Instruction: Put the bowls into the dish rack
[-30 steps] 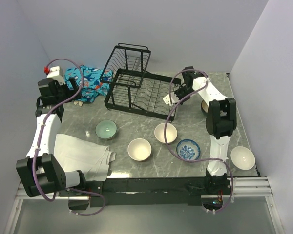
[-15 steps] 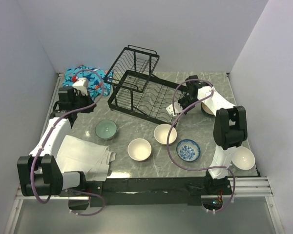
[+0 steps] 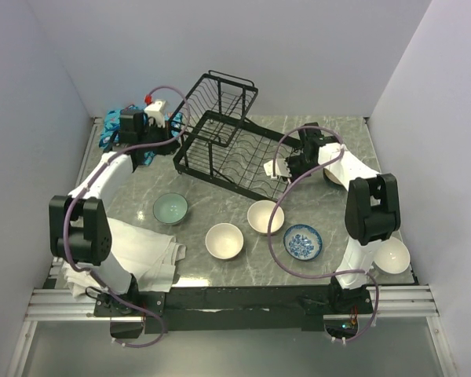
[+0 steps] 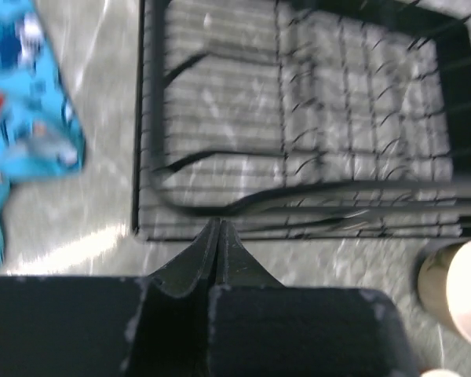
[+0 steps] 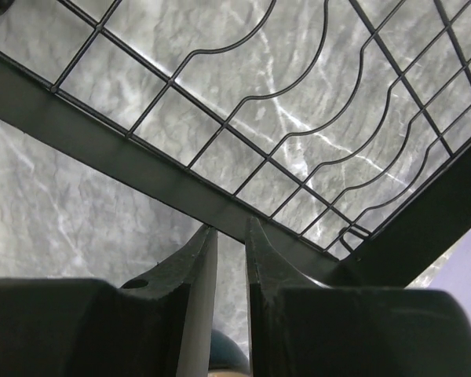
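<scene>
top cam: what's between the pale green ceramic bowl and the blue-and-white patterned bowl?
A cream-white ceramic bowl by the pale green bowl and another cream-white bowl by the blue-and-white patterned bowl; top external view.

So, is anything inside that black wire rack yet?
Nothing: only marble tabletop shows through the wires of the dish rack. Its right end is partly covered by the right arm in the top view.

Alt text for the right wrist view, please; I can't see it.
The right gripper, fingers a narrow gap apart, has its tips at the black rim bar of the dish rack; whether they pinch it is unclear. Wavy rack wires cross above the grey marble table.
</scene>
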{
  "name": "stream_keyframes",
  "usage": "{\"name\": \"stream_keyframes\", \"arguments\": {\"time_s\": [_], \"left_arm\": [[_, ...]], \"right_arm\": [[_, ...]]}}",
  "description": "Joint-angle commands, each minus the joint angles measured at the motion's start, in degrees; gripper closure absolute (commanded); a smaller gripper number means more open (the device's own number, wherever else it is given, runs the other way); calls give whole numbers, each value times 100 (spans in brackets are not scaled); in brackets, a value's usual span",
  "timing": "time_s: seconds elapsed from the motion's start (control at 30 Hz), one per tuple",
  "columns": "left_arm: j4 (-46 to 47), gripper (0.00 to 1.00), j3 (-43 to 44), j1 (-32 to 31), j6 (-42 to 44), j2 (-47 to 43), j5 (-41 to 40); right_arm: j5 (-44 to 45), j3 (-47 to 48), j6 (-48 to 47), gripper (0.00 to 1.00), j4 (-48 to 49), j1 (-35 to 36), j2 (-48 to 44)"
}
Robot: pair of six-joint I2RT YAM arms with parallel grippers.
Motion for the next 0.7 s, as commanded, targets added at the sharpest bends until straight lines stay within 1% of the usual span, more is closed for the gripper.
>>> {"name": "stream_keyframes", "arguments": {"time_s": [0.0,0.13,0.23,0.33,0.37,0.53,0.67], "left_arm": [[218,99,627,-94,-129,227,364],[341,99,724,-147,-332,395,591],[464,99,847,-200,-516,527,619],[508,99,1171,-305,-569,729,593],[491,99,1425,-340,-561,799,584],[420,99,2208,-490,-631,1300,470],[455,99,2499,-560,-631,1572,373]], "right_arm": [[255,-182,1389,98,687,-75,-187],[325,-262,1714,99,810,-92,-309],[413,-428,1934,100,977,-92,-459],[466,-508,2136,100,1004,-92,-564],[466,-534,2180,100,1012,-92,-591],[457,-1096,2023,100,1127,-75,-968],[466,-1316,2031,100,1021,-31,-1144]]}}
